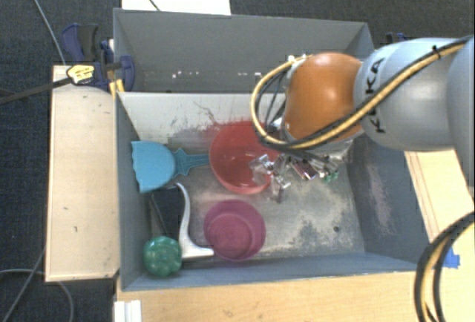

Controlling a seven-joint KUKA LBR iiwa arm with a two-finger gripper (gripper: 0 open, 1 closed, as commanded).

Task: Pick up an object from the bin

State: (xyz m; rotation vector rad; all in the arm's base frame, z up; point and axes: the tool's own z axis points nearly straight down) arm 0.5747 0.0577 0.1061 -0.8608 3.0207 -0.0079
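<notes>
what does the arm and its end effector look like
The arm is silver-grey with rounded links and dark KUKA lettering. A glossy orange cover domes its wrist, with black and yellow cables looping round it. The end effector below is small, bare metal.

Your arm [419, 102] is pale grey and rounded, with dark KUKA lettering [373, 93]. An orange dome cover [320, 94] caps your wrist. Black-and-yellow cables [254, 102] loop around it.

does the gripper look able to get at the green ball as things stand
Probably, but tight. The gripper hangs by the red bowl; the green ball lies uncovered in the lower-left corner, yet it sits against the bin wall, beside a white handle.
</notes>
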